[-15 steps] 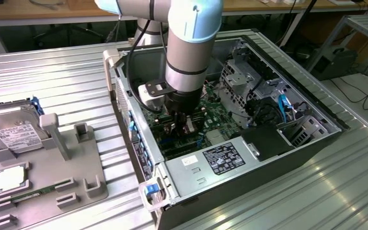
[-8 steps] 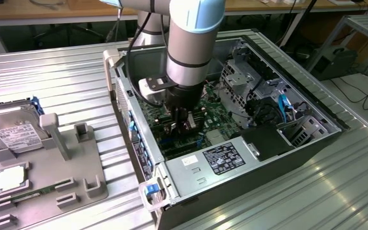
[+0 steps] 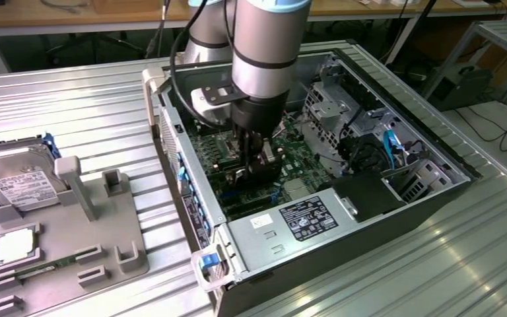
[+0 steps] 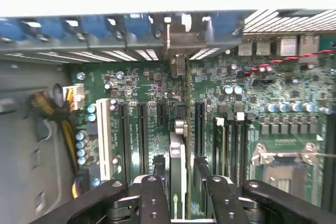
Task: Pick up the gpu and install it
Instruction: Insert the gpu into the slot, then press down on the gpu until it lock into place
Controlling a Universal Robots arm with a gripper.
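Note:
The gpu [image 4: 177, 153] stands on edge in a motherboard slot [image 4: 181, 114] inside the open PC case [image 3: 430, 142]. I see it edge-on as a thin grey strip, and its silver bracket [image 4: 178, 40] reaches the case's rear wall. My gripper [image 4: 178, 170] straddles the card's near end, with one black finger [image 4: 157, 174] on each side. Narrow gaps show between the fingers and the card, so the jaws stand open. In the exterior view my gripper [image 3: 258, 168] reaches straight down into the case, low over the motherboard [image 3: 302, 165], and hides the card.
The power supply [image 3: 311, 221] fills the case's near end, and the drive cage [image 3: 346, 109] lines the exterior view's right. A CPU socket [image 4: 286, 166] and yellow cables [image 4: 63, 121] flank the slots. Outside the case, a silver hard drive [image 3: 20, 185] rests on a grey fixture [image 3: 103, 231].

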